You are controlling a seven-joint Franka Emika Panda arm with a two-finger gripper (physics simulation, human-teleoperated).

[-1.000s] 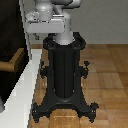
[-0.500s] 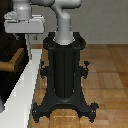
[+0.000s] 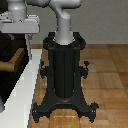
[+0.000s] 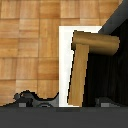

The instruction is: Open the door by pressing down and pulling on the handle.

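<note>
Brass-brown lever handle point(image 4: 85, 60) projects from the dark brown-black door panel point(image 4: 107, 75) beside its white frame edge point(image 4: 65, 50). Grey-white gripper point(image 3: 17, 30) hangs just above the handle; finger spacing cannot be told. No legible writing. Black ribbed pedestal point(image 3: 64, 75) stands near the door.

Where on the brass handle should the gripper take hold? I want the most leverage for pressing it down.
Grip the handle on its long bent bar, near the free end away from the short cylindrical stem. Coming from above looks best: the wrist view looks down on the bar. The gripper hangs near the door.
</note>
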